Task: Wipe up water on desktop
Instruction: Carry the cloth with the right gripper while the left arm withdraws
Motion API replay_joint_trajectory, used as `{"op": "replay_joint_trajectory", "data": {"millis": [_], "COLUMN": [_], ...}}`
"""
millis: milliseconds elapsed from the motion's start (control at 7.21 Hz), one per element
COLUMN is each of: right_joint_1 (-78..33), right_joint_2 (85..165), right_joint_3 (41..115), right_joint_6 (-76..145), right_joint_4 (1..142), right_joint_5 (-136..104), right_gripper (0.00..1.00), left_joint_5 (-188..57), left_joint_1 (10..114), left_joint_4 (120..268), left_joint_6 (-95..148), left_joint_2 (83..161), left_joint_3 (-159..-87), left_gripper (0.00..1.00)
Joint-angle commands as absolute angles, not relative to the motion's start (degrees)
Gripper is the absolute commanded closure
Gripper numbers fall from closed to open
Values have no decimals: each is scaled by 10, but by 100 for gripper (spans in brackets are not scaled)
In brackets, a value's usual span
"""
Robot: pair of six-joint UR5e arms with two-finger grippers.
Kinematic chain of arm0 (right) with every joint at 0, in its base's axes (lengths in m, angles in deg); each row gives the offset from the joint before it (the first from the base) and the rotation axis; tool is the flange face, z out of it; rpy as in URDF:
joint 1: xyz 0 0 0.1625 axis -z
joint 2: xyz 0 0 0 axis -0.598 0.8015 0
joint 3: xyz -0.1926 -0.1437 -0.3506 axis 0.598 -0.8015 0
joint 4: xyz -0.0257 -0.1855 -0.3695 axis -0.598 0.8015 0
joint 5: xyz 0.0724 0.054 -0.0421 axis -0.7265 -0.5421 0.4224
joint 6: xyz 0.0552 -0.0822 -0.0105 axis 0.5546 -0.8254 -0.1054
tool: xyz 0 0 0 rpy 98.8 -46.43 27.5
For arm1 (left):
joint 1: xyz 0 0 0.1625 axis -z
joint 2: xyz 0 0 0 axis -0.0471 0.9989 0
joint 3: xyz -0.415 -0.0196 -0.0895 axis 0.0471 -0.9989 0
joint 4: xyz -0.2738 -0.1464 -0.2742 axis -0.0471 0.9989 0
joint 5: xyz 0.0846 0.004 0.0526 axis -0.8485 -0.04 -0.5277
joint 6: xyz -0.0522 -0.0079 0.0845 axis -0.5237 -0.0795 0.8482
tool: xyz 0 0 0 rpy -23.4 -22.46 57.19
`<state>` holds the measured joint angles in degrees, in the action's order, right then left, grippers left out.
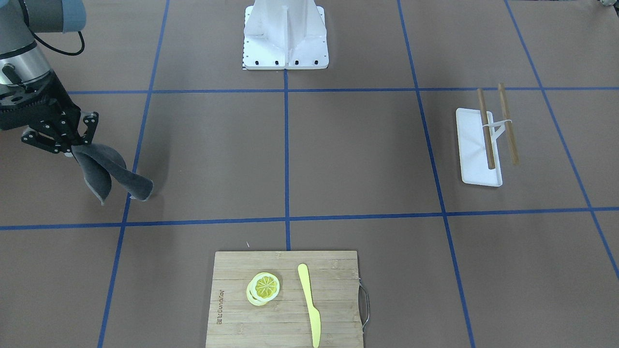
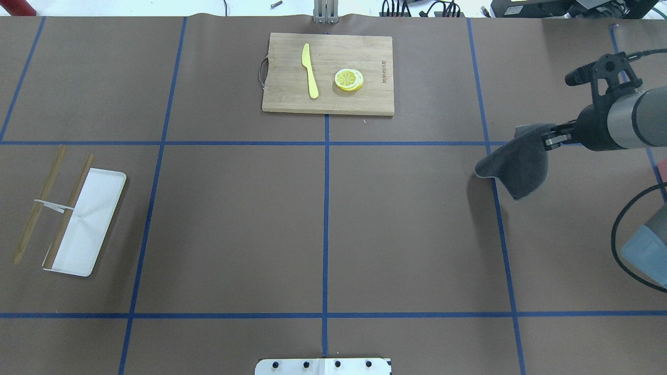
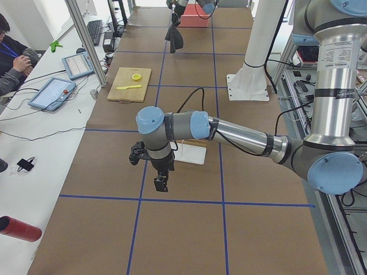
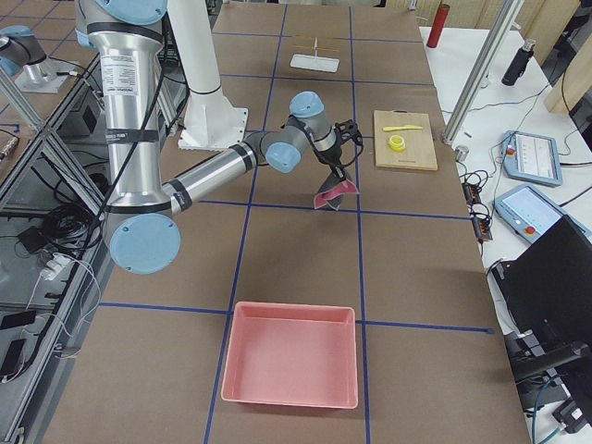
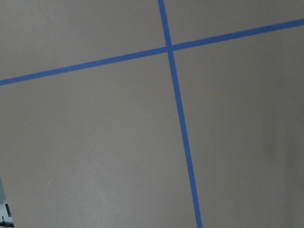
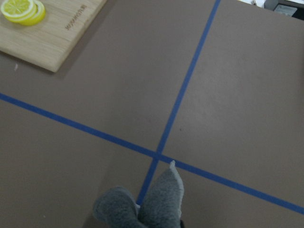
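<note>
Cloth (image 1: pixel 112 175) grey, fuzzy, folded | R tool (image 1: pixel 72 146) pinching | desktop (image 1: pixel 358 154) matte brown

Left gripper (image 3: pixel 160 185) too small; cutting board (image 1: pixel 336 295) edge-cropped

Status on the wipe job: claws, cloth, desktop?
Right claw shut on grey cloth, dangling over desktop. Left claw seen side-on only, wide open. No water visible. Cutting board and tray well apart from cloth.

We have overhead and front-facing views looking steeply down from opposite sides, both covering the cutting board (image 2: pixel 375 99). Two end views look along the surface (image 3: pixel 172 229). Wrist cams sit close, facing down.
</note>
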<state>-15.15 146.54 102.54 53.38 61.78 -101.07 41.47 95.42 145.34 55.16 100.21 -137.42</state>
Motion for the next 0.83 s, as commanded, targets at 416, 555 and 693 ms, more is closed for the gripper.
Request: {"op": "replay_joint_trajectory", "data": {"millis": [416,555,693], "right_joint_1": [-151,-146,-139], "right_joint_2": [1619,1611,1565], "right_joint_3": [1001,966,950], "right_joint_6": [448,445,448], "right_joint_4": [621,621,630], "right_joint_5": [-978,-941,-942], "right_gripper": [100,100,100], "left_joint_5": [473,473,474], "left_joint_1": [1000,1000,1000], "left_joint_4": [1556,1556,1556], "left_joint_6": [548,548,548], "left_joint_2": [922,922,922], "left_joint_3": [-1371,-1372,-1372], "left_gripper": [1,1,1]}}
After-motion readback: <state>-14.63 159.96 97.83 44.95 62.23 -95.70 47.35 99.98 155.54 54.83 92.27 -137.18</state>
